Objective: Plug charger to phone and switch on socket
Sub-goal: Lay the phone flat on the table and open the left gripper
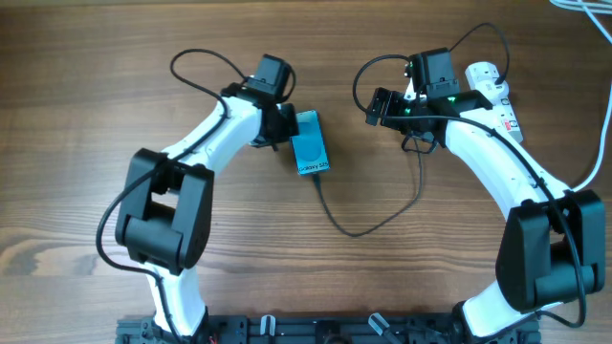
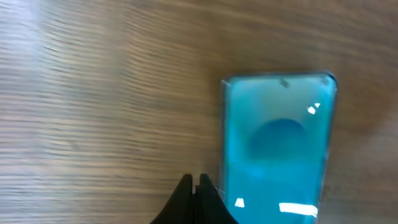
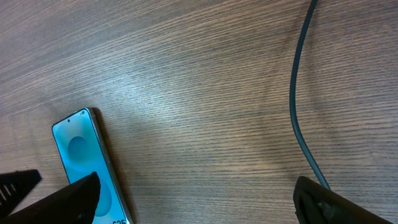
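The phone (image 1: 309,143) lies flat on the wooden table, cyan screen up, with the thin black charger cable (image 1: 359,229) running from its near end in a loop toward the right arm. My left gripper (image 1: 284,127) is shut and empty, its tips right beside the phone's left edge; in the left wrist view the shut fingers (image 2: 194,186) sit next to the phone (image 2: 280,143). My right gripper (image 1: 375,107) is open and empty, above the table between the phone and the socket (image 1: 497,96). The right wrist view shows the phone (image 3: 87,162) and cable (image 3: 298,118).
The socket's thick white cord (image 1: 602,124) runs along the right table edge. The black charger cable loops over the table middle. Both arm bases stand at the near edge.
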`<control>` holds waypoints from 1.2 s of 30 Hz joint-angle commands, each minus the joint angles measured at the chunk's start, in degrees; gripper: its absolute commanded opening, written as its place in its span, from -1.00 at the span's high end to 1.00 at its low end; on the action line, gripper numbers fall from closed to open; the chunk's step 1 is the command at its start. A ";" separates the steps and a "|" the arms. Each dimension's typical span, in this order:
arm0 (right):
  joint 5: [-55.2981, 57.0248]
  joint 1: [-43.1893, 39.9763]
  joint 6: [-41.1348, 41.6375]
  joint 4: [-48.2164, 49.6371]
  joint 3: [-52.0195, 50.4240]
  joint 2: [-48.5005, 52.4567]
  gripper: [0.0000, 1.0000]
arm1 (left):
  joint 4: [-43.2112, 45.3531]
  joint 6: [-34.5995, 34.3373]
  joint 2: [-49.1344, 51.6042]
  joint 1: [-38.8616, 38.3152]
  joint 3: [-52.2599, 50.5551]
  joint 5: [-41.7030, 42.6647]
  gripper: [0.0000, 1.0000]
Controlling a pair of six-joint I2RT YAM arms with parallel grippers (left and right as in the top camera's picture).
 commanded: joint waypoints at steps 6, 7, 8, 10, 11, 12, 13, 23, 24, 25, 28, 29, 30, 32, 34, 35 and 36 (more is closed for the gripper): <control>0.96 0.07 -0.70 0.11 0.15 0.00 -0.99 | -1.75 0.04 0.94 4.85 0.46 -1.55 0.92; 0.94 0.07 -0.61 0.13 0.15 0.00 -1.00 | -2.10 0.04 1.29 4.76 0.46 -1.51 0.92; 0.96 0.07 -0.57 0.11 0.15 0.00 -1.00 | -2.45 0.04 1.77 4.44 0.46 -1.51 0.92; 0.96 0.07 -0.59 0.11 0.15 0.00 -0.99 | -2.45 0.00 2.95 3.56 0.07 -1.29 0.92; 0.96 0.07 -0.61 0.13 0.15 0.00 -0.99 | -1.79 0.02 3.74 2.78 -0.44 -1.01 0.92; 0.96 0.07 -0.59 0.13 0.15 0.00 -0.99 | -1.33 0.04 4.46 2.16 -0.66 -0.92 0.92; 0.96 0.07 -0.57 0.11 0.15 0.00 -0.99 | -1.01 0.04 5.01 1.60 -0.66 -0.90 0.92; 0.96 0.07 -0.59 0.50 0.15 0.00 -0.99 | 0.90 4.22 5.90 0.76 -0.66 5.14 0.85; 0.96 0.07 -0.59 0.76 0.15 0.00 -0.99 | 1.60 4.87 5.90 0.76 -0.66 9.07 0.84; 0.94 0.07 -0.57 0.85 0.15 0.00 -0.99 | 2.32 4.81 5.90 0.72 -0.66 11.63 0.85; 0.96 0.07 -0.61 0.85 0.15 0.00 -0.99 | 5.66 4.57 5.90 0.09 -0.66 14.75 0.83; 0.96 0.07 -0.59 0.85 0.15 0.00 -1.00 | 6.21 4.57 5.90 -0.02 -0.66 14.56 0.84; 0.96 0.07 -0.59 0.85 0.15 0.00 -0.99 | 6.67 4.55 5.90 -0.04 -0.66 14.56 0.85; 0.96 0.07 -0.61 1.07 0.15 0.00 -1.00 | 6.69 4.55 5.90 0.09 -0.66 13.66 0.88; 0.96 0.07 -0.61 1.22 0.15 0.00 -0.99 | 6.25 4.55 5.90 0.13 -0.66 11.82 0.88; 0.96 0.07 -0.59 1.20 0.15 0.00 -0.99 | 5.97 4.55 5.90 0.13 -0.66 10.62 0.88; 0.96 0.07 -0.59 1.22 0.15 0.00 -0.99 | 5.62 4.57 5.90 0.13 -0.66 9.53 0.88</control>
